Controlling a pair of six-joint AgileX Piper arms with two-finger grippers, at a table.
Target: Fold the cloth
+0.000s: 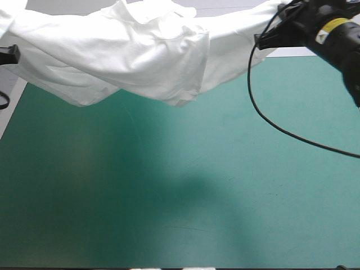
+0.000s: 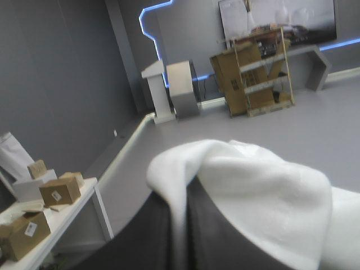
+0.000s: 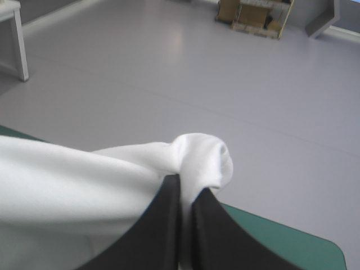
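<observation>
I hold the T-shirt [image 1: 129, 50] up in the air between my two hands, stretched across the far side of the desk [image 1: 236, 191]. My left hand [image 2: 188, 188] is closed on it: a strip of white cloth is pinched between the black fingers [image 2: 225, 236], and more of it folds over their tips. My right hand [image 3: 185, 188] is closed on it too, and a small knob of fabric bulges out just past the tips where they meet.

From above, the cloth runs from the far left to the far right – bunched and wrinkled, its lower edge sagging lowest a little left of the middle. It hangs clear of the teal-green cover [image 1: 169, 225], which lies bare below it, with a soft shadow [image 1: 129, 163] under the shirt. In my right wrist view the white sheet trails away toward my left side, and a corner of the cover shows beneath it.
</observation>
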